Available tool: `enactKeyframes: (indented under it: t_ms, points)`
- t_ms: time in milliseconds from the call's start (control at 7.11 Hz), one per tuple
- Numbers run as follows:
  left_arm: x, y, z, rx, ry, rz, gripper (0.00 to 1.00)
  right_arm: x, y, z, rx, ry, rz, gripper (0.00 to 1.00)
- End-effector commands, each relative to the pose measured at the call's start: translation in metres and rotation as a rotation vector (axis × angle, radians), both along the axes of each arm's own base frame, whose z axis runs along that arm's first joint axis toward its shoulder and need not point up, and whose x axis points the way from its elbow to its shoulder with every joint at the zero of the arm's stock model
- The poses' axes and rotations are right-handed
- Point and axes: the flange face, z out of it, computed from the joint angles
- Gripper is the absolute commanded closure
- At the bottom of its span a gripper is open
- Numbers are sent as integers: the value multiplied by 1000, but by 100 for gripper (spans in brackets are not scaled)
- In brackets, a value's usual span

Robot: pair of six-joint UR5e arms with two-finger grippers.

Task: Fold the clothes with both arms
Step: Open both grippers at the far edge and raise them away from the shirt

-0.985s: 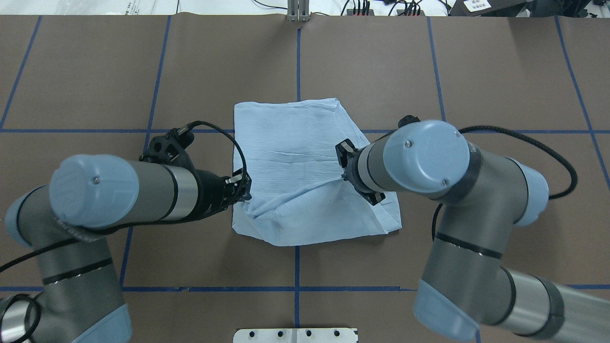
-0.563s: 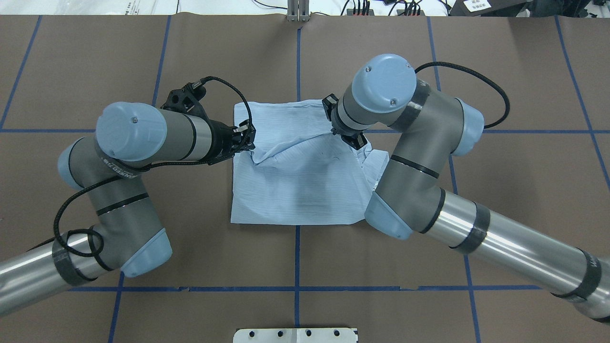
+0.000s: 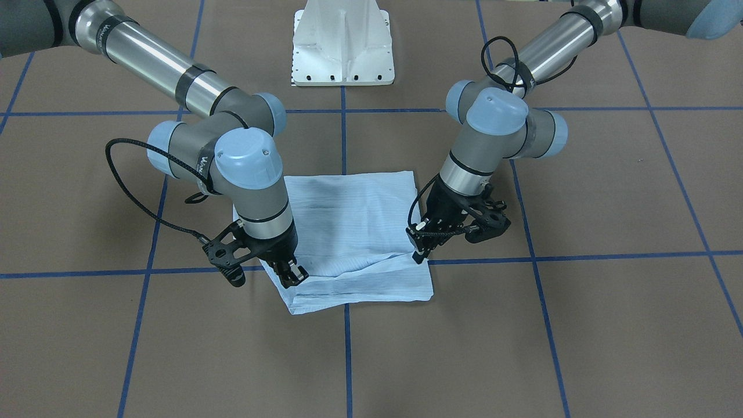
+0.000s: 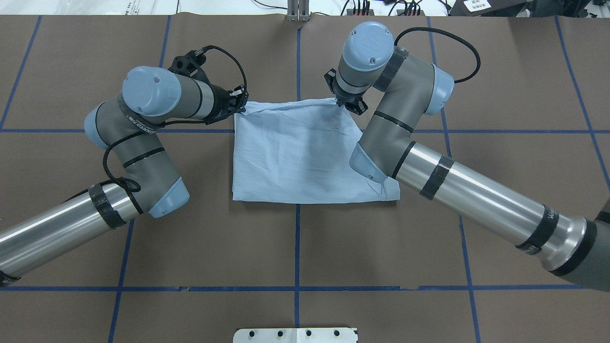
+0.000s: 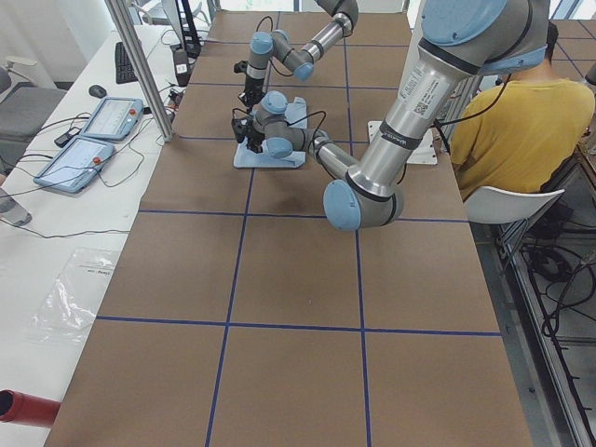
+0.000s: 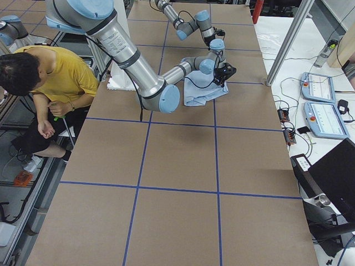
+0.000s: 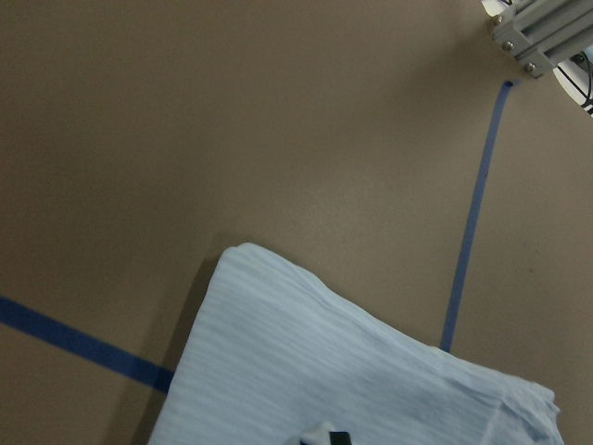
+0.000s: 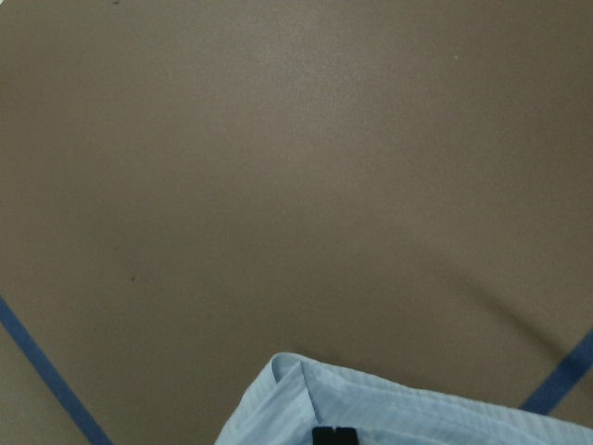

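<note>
Brown paper covers a wide desk (image 4: 214,247), marked into large squares by blue tape lines (image 4: 296,247) and seen from above, from the front and from both ends. Near the middle lies a light blue, finely striped cloth (image 4: 300,157), folded into a rough rectangle of stacked layers. Its edge nearest the robot is straight and flat.

Two grey metal jointed arms with pale blue joint caps extend over the desk. The left arm (image 4: 152,97) bends in from the robot's left. Its black two-finger left end effector (image 4: 242,105) sits at the cloth's far left corner, fingers pinched together on the top layer of cloth, which rises slightly to meet them. The right arm (image 4: 410,95) crosses above the cloth's right side. Its black right end effector (image 4: 340,102) is at the far right corner, closed in the same way on the cloth's edge.

Each wrist camera shows a fingertip at the bottom edge of its view, a folded corner of striped cloth just beyond it, and bare brown desk past that.

A white pedestal base (image 3: 342,43) stands on the robot's side of the desk. In the side views, a person in a yellow top (image 5: 521,121) sits beside the desk, and two flat control pendants (image 5: 110,116) lie on a white side desk alongside.
</note>
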Motion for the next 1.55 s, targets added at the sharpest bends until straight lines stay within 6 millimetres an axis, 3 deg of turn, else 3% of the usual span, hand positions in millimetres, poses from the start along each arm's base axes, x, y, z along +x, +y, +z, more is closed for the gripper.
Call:
enactKeyframes:
  t_ms: [0, 281, 563, 703, 844, 1126, 1266, 1407]
  points:
    - [6, -22, 20, 28, -13, -7, 100, -1, -11, 14, 6, 7, 1, 100]
    - [7, -23, 21, 30, -16, -9, 100, -13, -20, -10, 12, 0, -2, 100]
    - [10, -26, 33, 51, -25, -1, 100, -17, -24, -7, 16, 2, -4, 100]
    - [10, -26, 34, 50, -26, -1, 69, -18, -25, -8, 20, -3, -3, 1]
    - [11, -27, 38, 48, -31, -1, 1, -18, -25, -9, 41, 4, -25, 0]
    - [1, -35, 38, 99, -59, 9, 0, -5, -33, -13, 97, 15, -72, 0]
    - [-7, -41, 37, 125, -73, 14, 0, 26, -51, -17, 123, -2, -119, 0]
    - [-14, -44, 42, 184, -116, 40, 0, 58, -62, -9, 164, -15, -216, 0]
